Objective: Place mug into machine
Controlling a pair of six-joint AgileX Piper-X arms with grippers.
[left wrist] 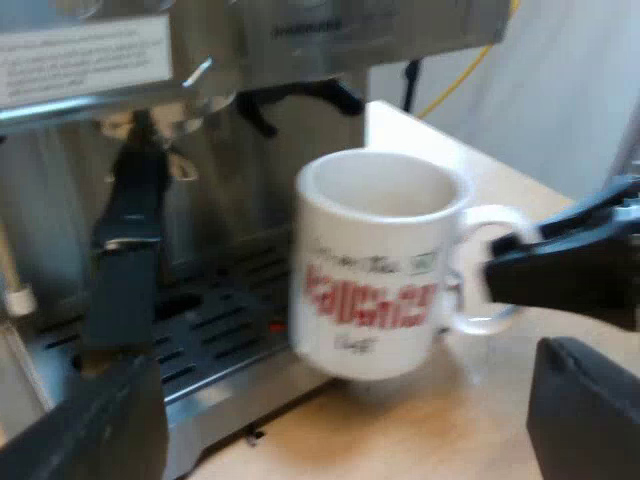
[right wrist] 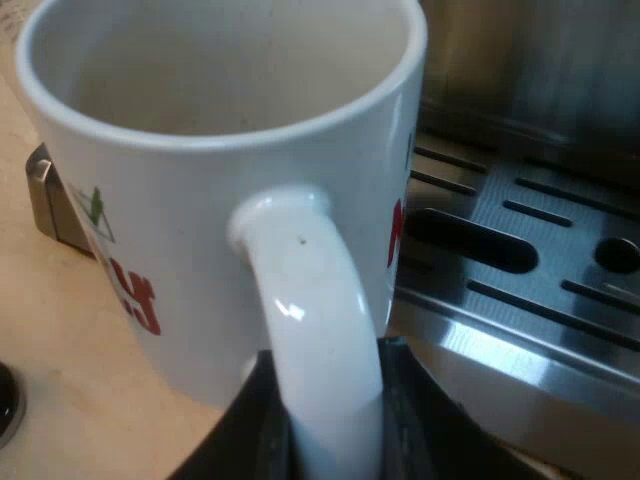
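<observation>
Our left gripper (left wrist: 340, 425) hovers before the stainless-steel espresso machine (left wrist: 300, 50), its fingers spread wide and holding nothing. The white ceramic mug with red lettering (left wrist: 375, 265) stands upright at the edge of the slotted metal drip tray (right wrist: 520, 250), over the pale wooden desk (left wrist: 450, 430). Our right gripper (right wrist: 325, 440) has its fingers closed on the mug's handle (right wrist: 315, 320). We recommend keeping the mug level, clearing the tray lip, then setting it centrally on the grate.
</observation>
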